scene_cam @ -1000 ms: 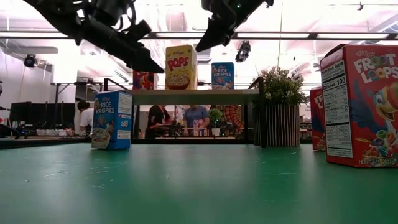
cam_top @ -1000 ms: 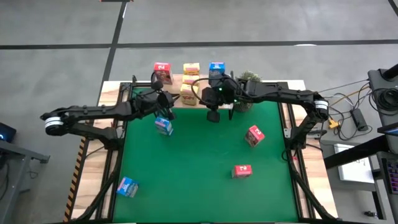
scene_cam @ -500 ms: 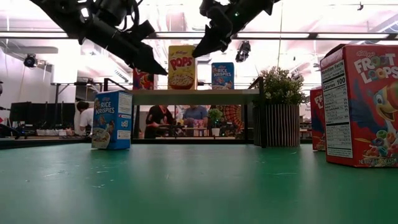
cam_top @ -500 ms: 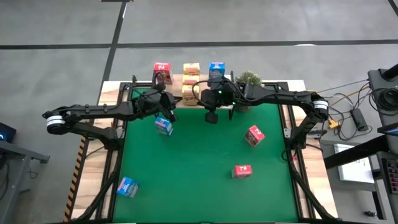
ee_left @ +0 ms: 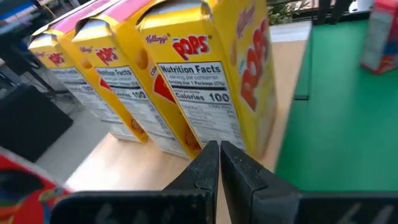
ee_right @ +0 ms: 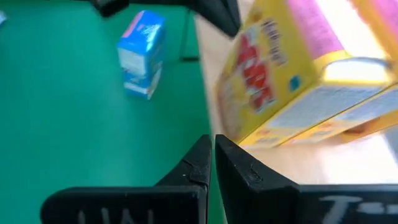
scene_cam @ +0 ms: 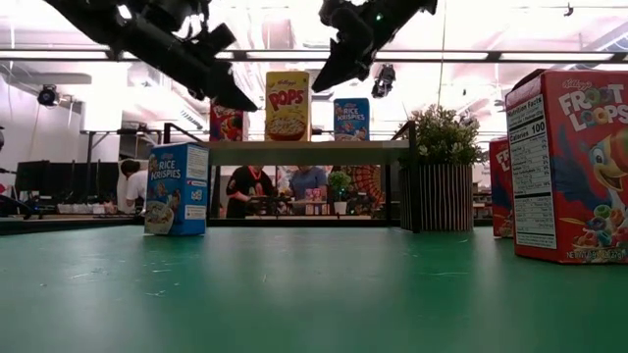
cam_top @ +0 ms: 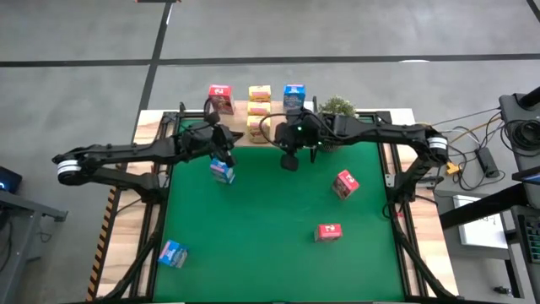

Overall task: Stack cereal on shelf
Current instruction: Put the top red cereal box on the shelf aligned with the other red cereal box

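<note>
Three yellow boxes (cam_top: pixel 257 110) stand in a row on the light-wood shelf (cam_top: pixel 235 108), between a pink-red box (cam_top: pixel 220 97) and a blue box (cam_top: pixel 294 95). My left gripper (cam_top: pixel 224 138) is shut and empty, left of the near yellow box (ee_left: pixel 205 81). My right gripper (cam_top: pixel 288 157) is shut and empty, right of that box (ee_right: pixel 273 74). In the low view the left gripper (scene_cam: pixel 245 101) and the right gripper (scene_cam: pixel 319 83) flank the yellow box (scene_cam: pixel 287 105). No touch shows.
On the green tabletop stand a blue box (cam_top: pixel 222 171) just near of my left gripper, another blue box (cam_top: pixel 172 253) at the near left, and two pink-red boxes (cam_top: pixel 346 183) (cam_top: pixel 328 231) at the right. A potted plant (cam_top: pixel 337 106) stands at the shelf's right end.
Both grippers have stayed shut beside the yellow boxes with only slight shifts; my right gripper has dipped a little. The near yellow box has been straightened into line with the other two.
</note>
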{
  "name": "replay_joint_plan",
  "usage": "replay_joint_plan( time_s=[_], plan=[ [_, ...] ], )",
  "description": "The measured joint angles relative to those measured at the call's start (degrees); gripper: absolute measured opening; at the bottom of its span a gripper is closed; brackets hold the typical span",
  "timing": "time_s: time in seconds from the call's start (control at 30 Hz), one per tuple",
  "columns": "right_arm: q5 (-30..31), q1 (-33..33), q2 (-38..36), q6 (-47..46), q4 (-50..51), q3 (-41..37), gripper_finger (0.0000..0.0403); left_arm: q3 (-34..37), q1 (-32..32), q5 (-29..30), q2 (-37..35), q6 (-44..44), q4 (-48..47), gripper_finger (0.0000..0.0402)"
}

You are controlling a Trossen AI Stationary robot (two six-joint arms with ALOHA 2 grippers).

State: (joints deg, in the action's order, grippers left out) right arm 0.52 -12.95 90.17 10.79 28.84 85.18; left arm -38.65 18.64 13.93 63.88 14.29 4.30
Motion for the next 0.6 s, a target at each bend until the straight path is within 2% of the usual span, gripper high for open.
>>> replay_joint_plan(
  time_s=[0.13,0.23,0.43,0.6],
  plan=[
    [-0.6,2.9,-0.6,-5.4,6.6,1.6,0.0013,0.0,-2.8,-0.3,-4.7,-5.1,-4.5,0.0000],
    [-0.9,6.1,-0.8,-10.5,10.7,2.6,0.0013,0.3,-6.7,-3.4,-7.5,-8.4,-5.4,0.0000],
    [-1.0,13.2,-0.8,-22.6,20.9,3.2,0.0013,1.4,-18.9,-4.6,-11.1,-10.6,-5.3,0.0000],
    [-0.6,15.8,-0.8,-34.4,32.1,3.3,0.0013,1.5,-28.3,-4.6,-11.5,-11.0,-5.2,0.0000]
  ],
)
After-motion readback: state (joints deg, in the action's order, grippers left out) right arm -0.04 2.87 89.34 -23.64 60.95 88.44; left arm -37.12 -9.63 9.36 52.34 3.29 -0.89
